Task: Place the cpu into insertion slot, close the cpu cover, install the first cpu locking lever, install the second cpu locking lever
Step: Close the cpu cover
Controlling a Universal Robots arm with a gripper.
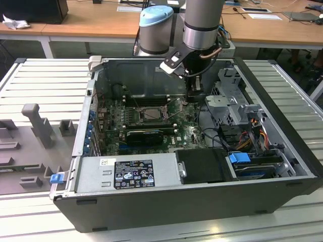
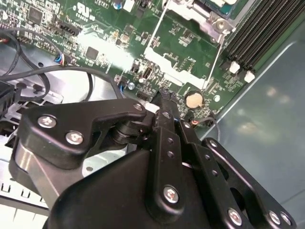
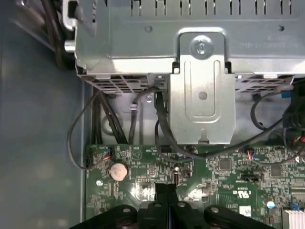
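Note:
The green motherboard (image 1: 186, 132) lies in the open computer case. Its insertion slot (image 1: 150, 114) has a dull pale square in the middle; I cannot tell whether that is the cpu. A corner of the silver cpu cover (image 2: 202, 10) lies flat on the slot. Two thin locking levers (image 2: 156, 29) (image 2: 214, 62) run out from the slot toward my gripper. My gripper (image 1: 194, 97) hangs over the board to the exterior view's right of the slot, by a coin cell (image 2: 194, 99). In both wrist views its black fingers (image 2: 161, 102) (image 3: 166, 191) are shut with nothing between them.
A silver power supply (image 1: 126, 174) fills the case's near side. A metal drive cage (image 3: 202, 90) with black cables (image 3: 162, 119) stands just beyond the gripper. Black memory slots (image 2: 257, 33) run beside the slot. A grey fixture (image 1: 35, 121) sits on the table at the exterior view's left.

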